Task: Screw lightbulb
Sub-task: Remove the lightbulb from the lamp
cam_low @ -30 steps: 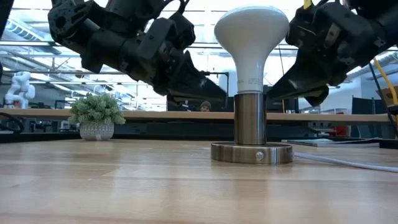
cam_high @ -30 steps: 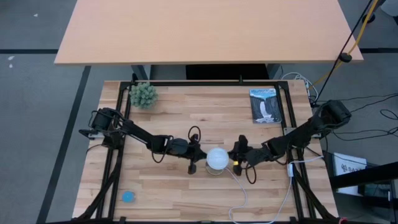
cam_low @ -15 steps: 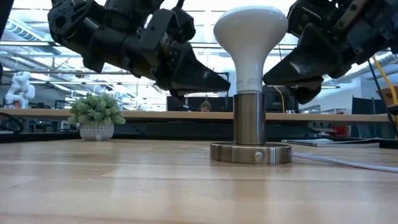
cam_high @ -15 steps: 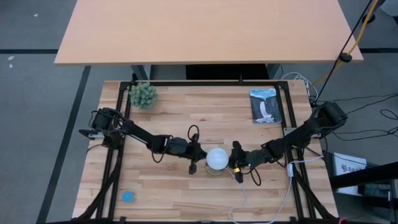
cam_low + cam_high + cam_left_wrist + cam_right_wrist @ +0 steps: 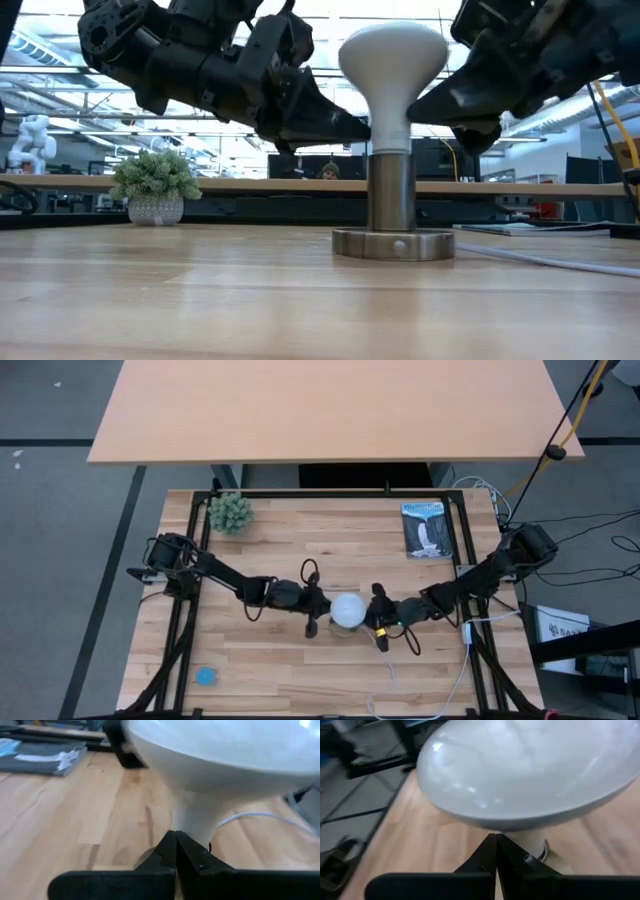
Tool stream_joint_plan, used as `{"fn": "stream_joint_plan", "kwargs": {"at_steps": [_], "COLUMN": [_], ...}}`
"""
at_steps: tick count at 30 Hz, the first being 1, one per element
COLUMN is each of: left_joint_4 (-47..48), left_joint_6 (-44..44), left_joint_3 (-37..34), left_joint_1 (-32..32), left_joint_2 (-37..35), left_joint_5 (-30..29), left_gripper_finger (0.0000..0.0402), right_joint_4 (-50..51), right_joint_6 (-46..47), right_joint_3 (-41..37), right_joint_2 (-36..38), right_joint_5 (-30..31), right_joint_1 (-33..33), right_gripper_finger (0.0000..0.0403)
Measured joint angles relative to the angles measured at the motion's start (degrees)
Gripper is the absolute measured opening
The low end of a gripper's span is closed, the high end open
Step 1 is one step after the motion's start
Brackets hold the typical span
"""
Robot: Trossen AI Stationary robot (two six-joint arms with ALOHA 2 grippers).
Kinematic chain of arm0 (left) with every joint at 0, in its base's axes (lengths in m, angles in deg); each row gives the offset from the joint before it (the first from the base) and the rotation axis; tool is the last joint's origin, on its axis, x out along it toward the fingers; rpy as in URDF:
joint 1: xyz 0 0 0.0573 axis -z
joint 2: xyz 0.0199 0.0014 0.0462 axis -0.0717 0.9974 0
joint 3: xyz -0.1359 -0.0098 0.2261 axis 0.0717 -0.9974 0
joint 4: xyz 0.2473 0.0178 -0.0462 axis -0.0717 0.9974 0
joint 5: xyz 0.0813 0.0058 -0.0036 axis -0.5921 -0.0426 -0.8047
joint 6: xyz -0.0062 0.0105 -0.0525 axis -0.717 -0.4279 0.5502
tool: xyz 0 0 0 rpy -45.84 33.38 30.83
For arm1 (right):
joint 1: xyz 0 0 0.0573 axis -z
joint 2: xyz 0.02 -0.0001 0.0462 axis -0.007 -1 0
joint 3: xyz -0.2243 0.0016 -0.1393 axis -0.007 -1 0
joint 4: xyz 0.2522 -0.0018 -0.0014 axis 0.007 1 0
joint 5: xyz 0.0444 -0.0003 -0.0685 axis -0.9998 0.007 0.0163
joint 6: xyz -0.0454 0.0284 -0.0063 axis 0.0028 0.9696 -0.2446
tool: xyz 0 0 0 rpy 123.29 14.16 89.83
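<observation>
The white lightbulb (image 5: pixel 347 610) stands upright in a metal socket tube (image 5: pixel 392 190) on a round base disc (image 5: pixel 393 243) at the middle of the table. Its globe fills the top of both wrist views (image 5: pixel 225 750) (image 5: pixel 520 770). My left gripper (image 5: pixel 318 609) is shut and comes at the bulb's neck from the table's left. My right gripper (image 5: pixel 378 616) is shut and comes at the neck from the table's right. A thin white cord (image 5: pixel 388 670) runs from the base toward the near edge. My left gripper has its shut fingertips (image 5: pixel 175 851) against the bulb's narrow neck (image 5: pixel 195 822), below the globe. It comes from the table's left, slanting down. The bulb stands upright in the socket. My right gripper has its shut fingertips (image 5: pixel 496 849) against the neck (image 5: pixel 527 839), under the globe's rim. It comes from the table's right, slanting down, opposite the left gripper.
A small potted plant (image 5: pixel 230 512) stands at the far left. A magazine (image 5: pixel 427 528) lies at the far right. A small blue disc (image 5: pixel 206 676) lies at the near left corner. Black frame rails run along the table's edges.
My right gripper has gone toward the table's left, up to the bulb's neck. The socket with the bulb has slid a little toward the table's left, still upright. My left gripper has stayed close to the neck on the other side.
</observation>
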Motion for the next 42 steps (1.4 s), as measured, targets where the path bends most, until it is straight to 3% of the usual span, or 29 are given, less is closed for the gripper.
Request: {"fn": "stream_joint_plan", "kwargs": {"at_steps": [5,12,17,26,31,33,35,39,42], "left_joint_4": [3.0,4.6,1.3,1.6,1.6,1.6,2.4,5.0,4.4], "left_joint_6": [-1.1,-1.3,-1.2,-1.0,-0.8,-0.8,-0.8,-0.8,-0.8], "left_joint_3": [0.0,0.0,0.0,0.0,0.0,0.0,0.0,0.0,0.0], "left_joint_1": [-0.7,-2.4,-3.2,-0.9,0.8,1.7,2.3,1.9,0.7], "left_joint_2": [0.0,0.0,0.0,0.0,0.0,0.0,0.0,0.0,0.0], "left_joint_5": [-3.1,-5.3,-0.2,2.6,3.9,3.9,3.7,-2.6,-5.1], "left_gripper_finger": [0.0000,0.0000,0.0000,0.0000,0.0000,0.0000,0.0000,0.0000,0.0000], "right_joint_4": [0.7,1.4,3.4,7.1,11.3,12.6,13.8,11.2,6.8], "right_joint_6": [-0.4,0.4,0.6,1.1,5.6,7.2,8.0,6.4,4.5], "right_joint_3": [0.0,0.0,0.0,0.0,0.0,0.0,0.0,0.0,0.0], "right_joint_2": [0.0,0.0,0.0,0.0,0.0,0.0,0.0,0.1,0.1], "right_joint_5": [3.9,0.9,1.7,7.5,16.2,17.1,14.2,0.4,-2.3], "right_joint_1": [0.7,0.2,0.5,0.8,0.7,0.7,0.8,0.7,0.7], "right_gripper_finger": [0.0000,0.0000,0.0000,0.0000,0.0000,0.0000,0.0000,0.0000,0.0000]}}
